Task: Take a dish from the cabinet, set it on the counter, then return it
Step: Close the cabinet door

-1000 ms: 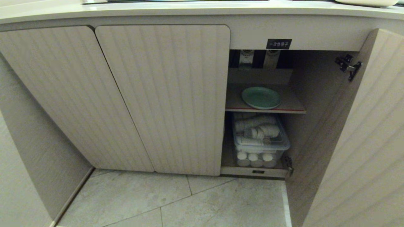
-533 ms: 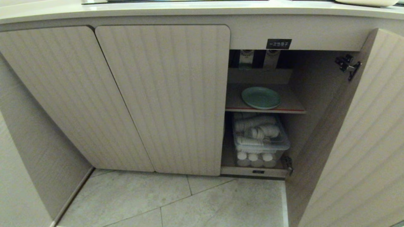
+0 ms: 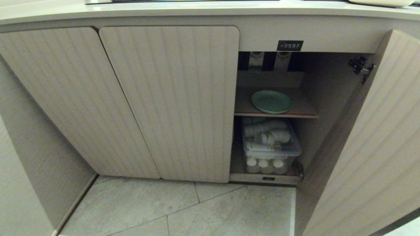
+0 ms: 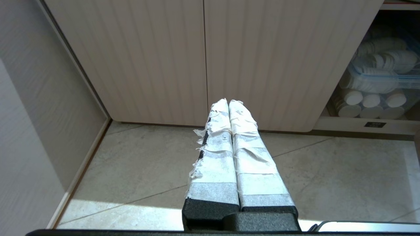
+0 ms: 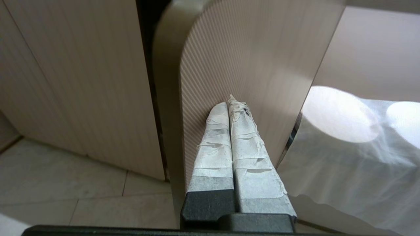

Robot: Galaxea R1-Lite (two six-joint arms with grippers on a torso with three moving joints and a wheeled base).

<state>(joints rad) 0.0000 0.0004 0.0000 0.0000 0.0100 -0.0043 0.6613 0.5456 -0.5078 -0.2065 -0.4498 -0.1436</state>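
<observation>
stage: late | mint-green plate (image 3: 271, 101) on cabinet shelf (image 3: 308, 109), returned | right gripper (image 5: 228, 105) jaws closed, empty, at open door (image 3: 377, 137) | left gripper (image 4: 228, 102) closed, parked

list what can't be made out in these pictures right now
- Head view: neither arm shows, so no fingers appear there.
- Small black label: its white characters are too small to read.
- Smooth cream-beige countertop: cut off by the top edge.
- Clear plastic bin below the round pale mint-green plate: its rear is hidden under the red-edged shelf.
- Right wrist view: the ribbed beige open door blocks the cabinet interior.
</observation>
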